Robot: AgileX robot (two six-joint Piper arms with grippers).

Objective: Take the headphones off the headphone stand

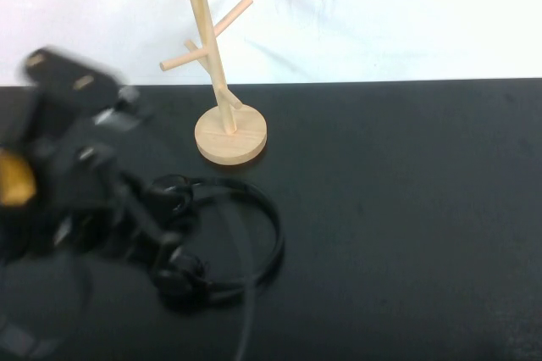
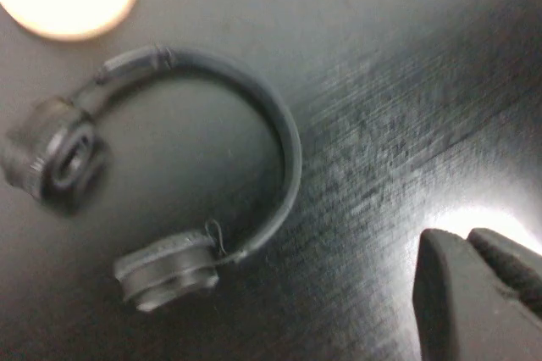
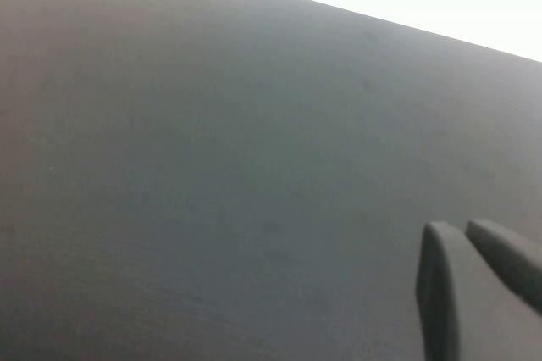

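The left gripper (image 2: 478,285) hangs over the left side of the table (image 1: 406,208), just left of the headphones (image 1: 222,242). Its jaws are together on nothing. The headphones lie flat on the table, off the headphone stand (image 1: 216,64), near its disc base on the robot's side but apart from it.

The likely trouble is the arm itself: it sits so close over the near earcup that a low sweep could nudge the headphones or drag them across the smooth top. A push toward the stand might rock it, since it is tall on a small round foot.

The headphones are matte black, a thin curved band joining two round padded cups. The stand is pale, smooth wood with angled pegs. The right gripper (image 3: 483,293) hovers over bare dark table, jaws together, empty.
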